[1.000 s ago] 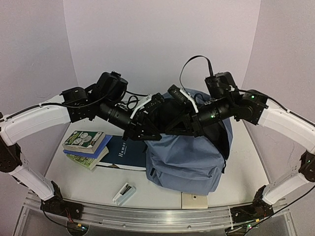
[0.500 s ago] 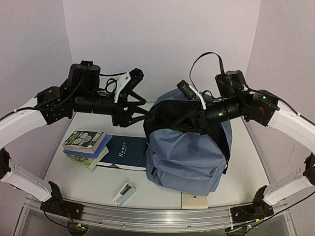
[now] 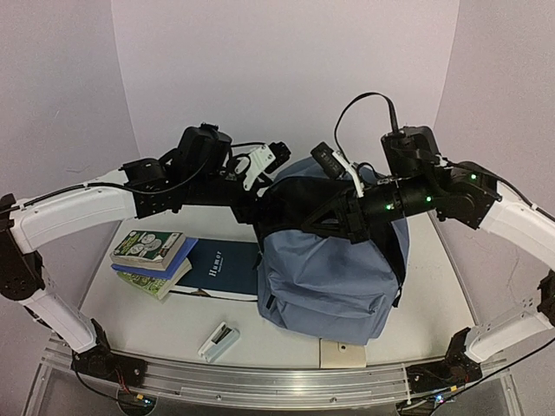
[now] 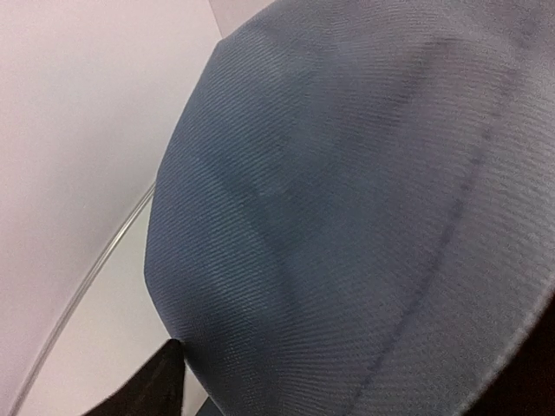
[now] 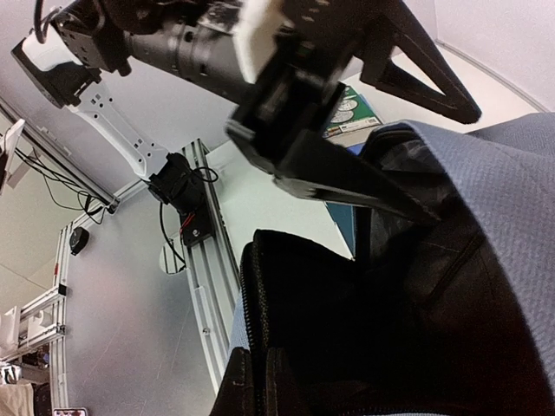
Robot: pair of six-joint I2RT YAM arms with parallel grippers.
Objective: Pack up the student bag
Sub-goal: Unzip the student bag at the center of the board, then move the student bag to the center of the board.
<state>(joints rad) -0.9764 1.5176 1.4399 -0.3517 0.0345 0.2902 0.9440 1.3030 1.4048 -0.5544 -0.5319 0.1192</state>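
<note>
Standing upright on white counter [image 3: 434, 286], right of centre: large slate-blue fabric backpack [image 3: 325, 277], top mouth gaping, black lining showing. Right hand [image 3: 299, 227] at top opening, fingers [image 5: 238, 390] nearly together, pinching black zippered rim. Left hand [image 5: 457, 167] at backpack's upper left edge, fingers spread wide, holding nothing; lower fingertip at mouth's edge, upper one outside. Left wrist view filled by blue fabric, very close. Stack of green-covered books [image 3: 152, 251] and dark navy book [image 3: 217, 269] lie left of backpack, apart from both hands.
</note>
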